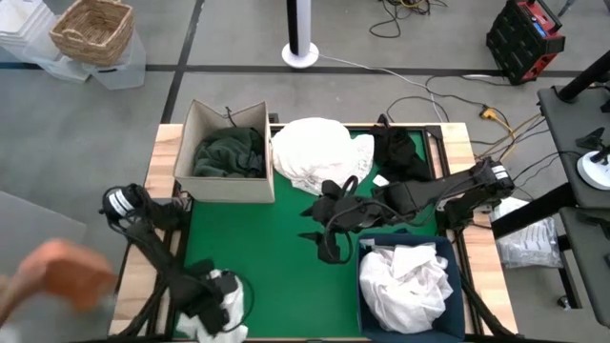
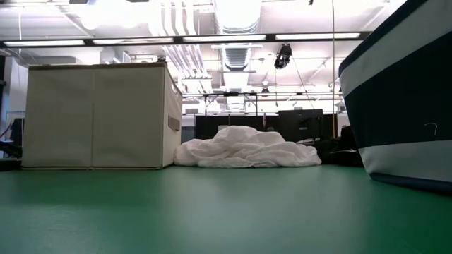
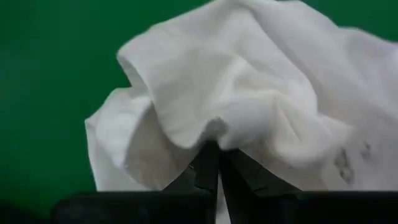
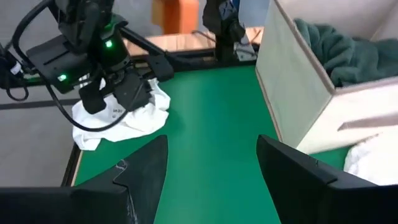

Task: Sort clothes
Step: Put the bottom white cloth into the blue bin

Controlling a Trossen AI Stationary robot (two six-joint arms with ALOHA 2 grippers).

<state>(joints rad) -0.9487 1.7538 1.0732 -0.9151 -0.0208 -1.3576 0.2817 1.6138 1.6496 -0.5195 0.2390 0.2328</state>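
Sorting looks partly done, judged from how the garments lie. Nearest the front edge of the green table mat (image 1: 276, 248), the left gripper (image 1: 214, 307) has its dark fingers pressed together on a crumpled white cotton garment (image 3: 249, 99), pinching a fold of it at the mat's front left corner; the right wrist view shows the same white bundle bunched under that gripper, resting on the mat. Beside it at the front right, the navy blue bin (image 1: 459, 303) already holds a heap of white clothes (image 1: 410, 281), so the pinched piece probably belongs there. Towards the middle of the mat, the right gripper (image 1: 329, 250) hovers with its fingers spread and nothing between them, just beyond the bin's far left corner. Farther back, the beige cardboard box (image 1: 202, 133) at the far left contains a dark green fleecy garment (image 1: 229, 152). Next to it lies a large unsorted mound of white fabric (image 1: 316, 152), and to the right of that a black garment (image 1: 400, 152) near the far right corner. What seems left: the white piece in hand, the white mound and the black item.
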